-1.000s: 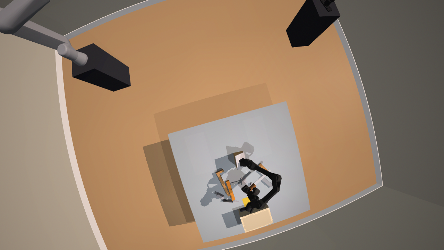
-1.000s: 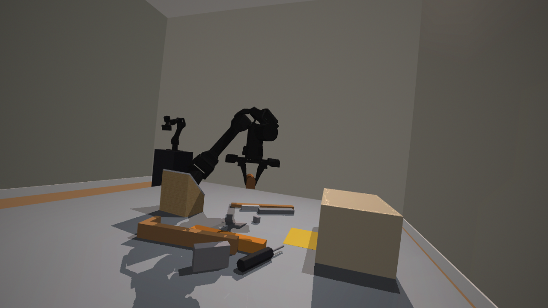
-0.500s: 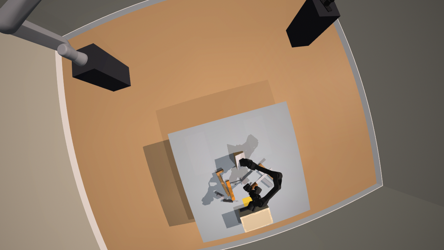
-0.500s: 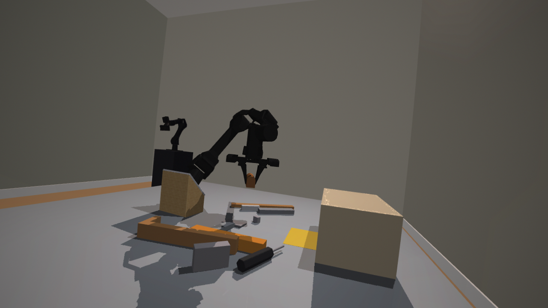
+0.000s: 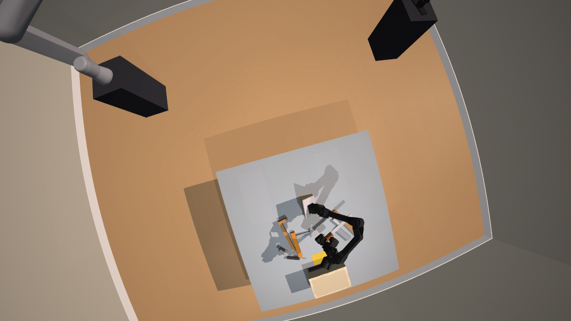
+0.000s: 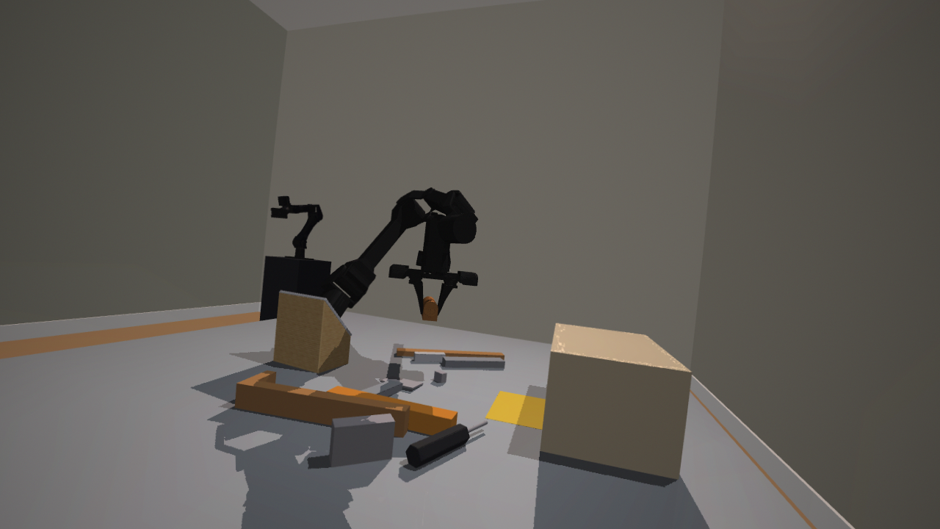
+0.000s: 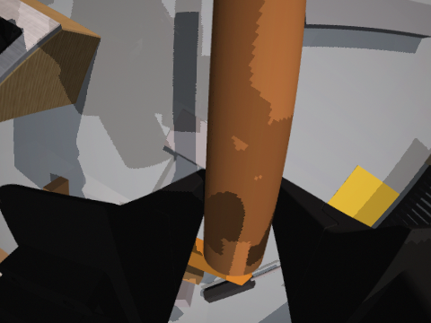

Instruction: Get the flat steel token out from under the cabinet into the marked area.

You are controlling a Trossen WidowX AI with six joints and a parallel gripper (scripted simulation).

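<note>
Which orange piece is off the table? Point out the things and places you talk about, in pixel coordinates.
The rounded handle point(image 5: 328, 236) point(image 6: 429, 308) point(image 7: 247, 135), gripped in the end effector point(image 5: 328, 238) point(image 6: 431, 314) point(image 7: 240, 181). The other orange pieces point(image 5: 296, 244) point(image 6: 299, 406) point(image 7: 58, 185) are squared bars lying on the table point(image 5: 243, 191) point(image 6: 131, 408) point(image 7: 341, 112).

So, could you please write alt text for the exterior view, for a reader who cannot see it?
A black robot arm's pincer grips an orange-brown rounded piece above a grey table. At right stands a beige cabinet beside a yellow patch; a black-handled tool lies in front.

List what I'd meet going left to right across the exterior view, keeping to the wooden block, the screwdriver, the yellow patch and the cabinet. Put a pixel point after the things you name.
Wooden block point(image 5: 305, 205) point(image 6: 299, 335) point(image 7: 76, 58) → screwdriver point(image 5: 293, 257) point(image 6: 437, 447) point(image 7: 229, 291) → yellow patch point(image 5: 318, 255) point(image 6: 511, 408) point(image 7: 359, 193) → cabinet point(image 5: 330, 282) point(image 6: 612, 404) point(image 7: 417, 202).
</note>
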